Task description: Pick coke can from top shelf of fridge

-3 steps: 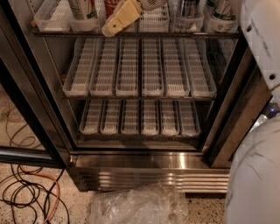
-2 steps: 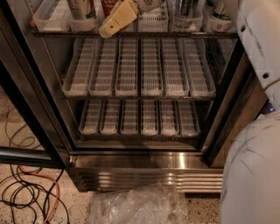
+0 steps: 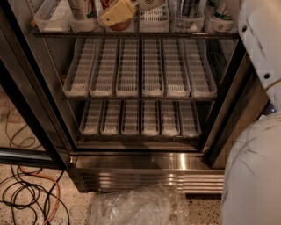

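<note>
the task is in its reaching stage and nothing has been lifted out yet. the tan-padded gripper (image 3: 117,14) is up at the top shelf (image 3: 175,34), a wire rack carrying white slotted trays and drink cans. it sits right in front of the red cylindrical coke can (image 3: 119,26), hiding all but a sliver of red. whether the jaws are open, closed or already gripping the can i cannot tell, since the frame's upper edge cuts them off. judging from this, the approach is about done; securing the grasp, lifting the can and drawing it out of the tall dark-framed fridge (image 3: 145,161) with its stainless steel base are left.

counts, as far as they show:
- one red can
- two white-and-green cans, one at the left (image 3: 83,9) and one at the far right (image 3: 221,12)
- one silver-dark can (image 3: 189,9)
- six white trays on the middle rack (image 3: 140,66), with no cans
- six white trays on the lower rack (image 3: 140,117), with no cans

on the floor lie a tangle of black and orange cables (image 3: 26,197) and one crumpled clear plastic sheet (image 3: 136,206). the robot's white arm (image 3: 259,39) fills the right edge.
</note>
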You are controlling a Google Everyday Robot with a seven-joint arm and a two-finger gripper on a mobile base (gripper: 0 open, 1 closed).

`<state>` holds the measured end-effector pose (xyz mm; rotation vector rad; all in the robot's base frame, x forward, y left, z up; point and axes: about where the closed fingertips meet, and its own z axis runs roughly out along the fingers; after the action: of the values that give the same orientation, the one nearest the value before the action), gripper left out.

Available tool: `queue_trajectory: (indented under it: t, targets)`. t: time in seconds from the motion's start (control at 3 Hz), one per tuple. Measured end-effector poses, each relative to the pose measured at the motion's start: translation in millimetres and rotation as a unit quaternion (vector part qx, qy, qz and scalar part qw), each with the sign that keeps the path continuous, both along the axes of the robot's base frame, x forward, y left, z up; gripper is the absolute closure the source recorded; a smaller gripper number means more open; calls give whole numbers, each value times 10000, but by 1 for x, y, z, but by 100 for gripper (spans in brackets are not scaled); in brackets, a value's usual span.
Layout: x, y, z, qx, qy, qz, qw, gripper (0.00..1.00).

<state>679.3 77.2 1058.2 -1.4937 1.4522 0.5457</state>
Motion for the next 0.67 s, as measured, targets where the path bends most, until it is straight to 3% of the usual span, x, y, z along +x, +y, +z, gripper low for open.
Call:
queue_trajectory:
  t: [0.67]
  targets:
    - [0,0,0,0,0,0,10000,88]
